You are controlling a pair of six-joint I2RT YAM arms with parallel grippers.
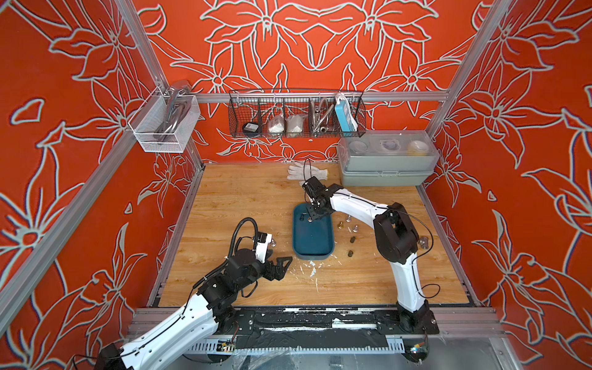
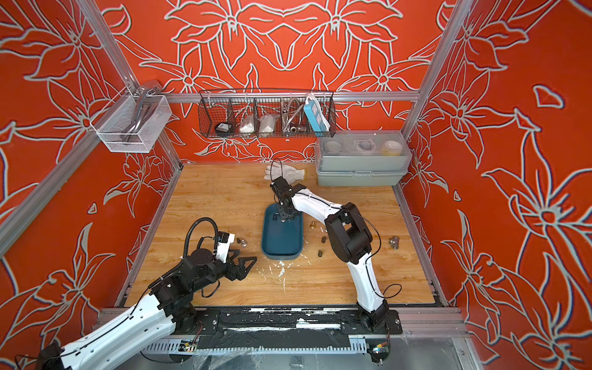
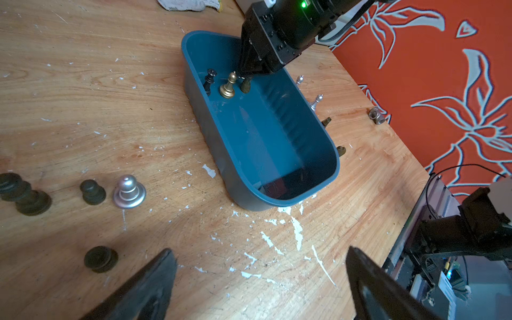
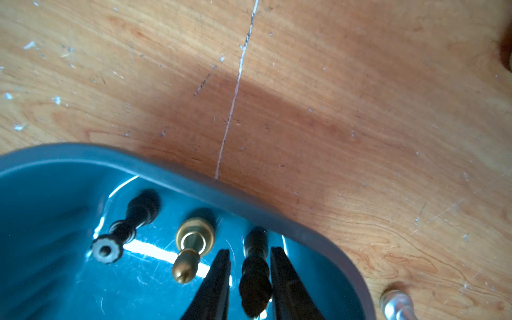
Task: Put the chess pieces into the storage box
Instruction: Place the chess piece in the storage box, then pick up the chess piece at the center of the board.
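Reaching over the storage box in both top views, the right arm had its right fingers down inside the box's end nearest the far edge of the counter. The box lay near the counter's middle, with loose chess pieces dotted between it and the right edge, while the left fingers hung toward the left edge, spread wide. From the left wrist, those spread left fingers framed the counter, with a silver piece and dark pawns standing outside the box and a gold piece upright inside it. From the right wrist, the right fingers stood slightly parted either side of a dark piece standing on the box floor. A thin gap was visible on one side, the gold piece was just beside it and a black piece was farther along.
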